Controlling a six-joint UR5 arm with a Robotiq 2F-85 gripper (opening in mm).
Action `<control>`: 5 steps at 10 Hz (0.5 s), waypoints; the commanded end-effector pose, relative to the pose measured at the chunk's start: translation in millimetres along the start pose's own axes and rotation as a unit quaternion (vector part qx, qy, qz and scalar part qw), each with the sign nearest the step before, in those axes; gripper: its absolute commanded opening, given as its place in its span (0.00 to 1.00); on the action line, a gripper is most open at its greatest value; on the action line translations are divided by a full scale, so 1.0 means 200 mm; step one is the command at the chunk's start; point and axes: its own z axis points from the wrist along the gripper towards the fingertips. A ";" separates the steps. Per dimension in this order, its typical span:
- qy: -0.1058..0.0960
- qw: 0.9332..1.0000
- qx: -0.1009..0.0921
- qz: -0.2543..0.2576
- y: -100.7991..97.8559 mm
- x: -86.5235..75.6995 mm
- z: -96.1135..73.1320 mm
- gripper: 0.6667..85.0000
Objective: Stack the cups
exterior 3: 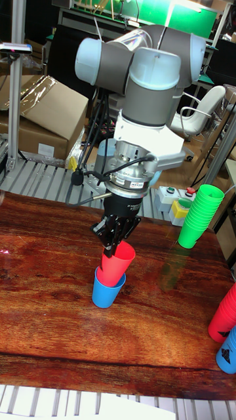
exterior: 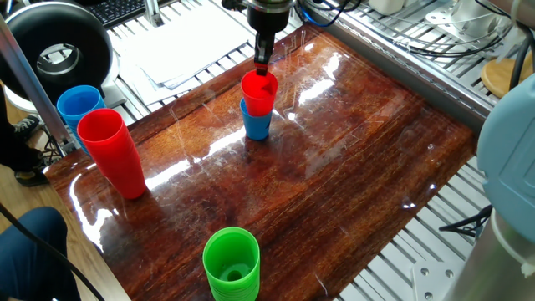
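A small red cup [exterior: 258, 93] sits tilted inside a light blue cup [exterior: 257, 122] near the far edge of the wooden table [exterior: 351, 176], its rim pinched by the gripper [exterior: 263, 63], seemingly to seat it. A stack of red cups [exterior: 113, 152], a stack of blue cups [exterior: 78, 104] and a stack of green cups [exterior: 232, 264] stand well away, blocking nothing.

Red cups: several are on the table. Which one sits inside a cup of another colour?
The small red cup under the pincer, nested in the blue cup. The other red cups stand in a stack.
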 end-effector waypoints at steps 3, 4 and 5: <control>-0.002 1.000 -0.007 -0.008 0.01 0.01 0.01 0.23; 0.000 1.000 -0.006 -0.008 0.01 0.01 0.00 0.22; 0.010 1.000 -0.001 0.002 0.01 0.01 -0.02 0.21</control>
